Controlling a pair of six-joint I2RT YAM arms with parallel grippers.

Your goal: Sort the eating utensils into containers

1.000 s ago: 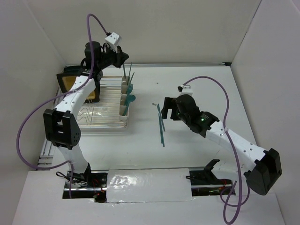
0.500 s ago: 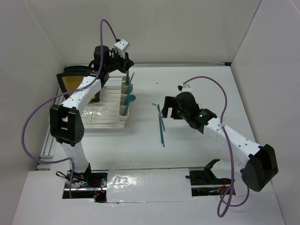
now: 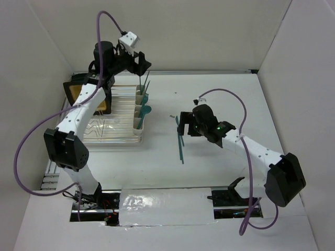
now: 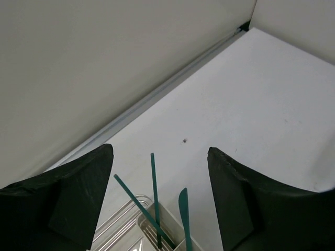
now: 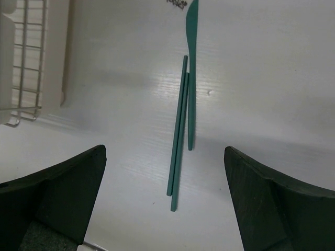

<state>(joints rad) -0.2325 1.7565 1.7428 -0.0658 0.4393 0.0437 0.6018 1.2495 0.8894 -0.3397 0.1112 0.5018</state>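
Three loose utensils: 1 knife [image 5: 191, 78] + 2 thin sticks [image 5: 178, 136] flat on table [image 3: 225, 89], mid-right. Sticks touch side by side, just beside the knife (no fork or spoon heads, so likely chopsticks).
Containers [image 3: 138, 111]: cream cups in a row along right edge of 1 wire rack [image 3: 112, 121]; compartment count unclear.
Standing in cups: 2 upright stems [image 4: 155, 198], 1 blade tip [image 4: 184, 214], 1 spoon bowl [image 3: 147, 109].
Left gripper [image 4: 158, 152]: over far end of cups, fingers spread wide, nothing between.
Right gripper [image 5: 165, 151]: over the loose 3, fingers spread wide, empty.
Board [image 3: 73, 93]: 1, tan w/ black rim, left of rack.
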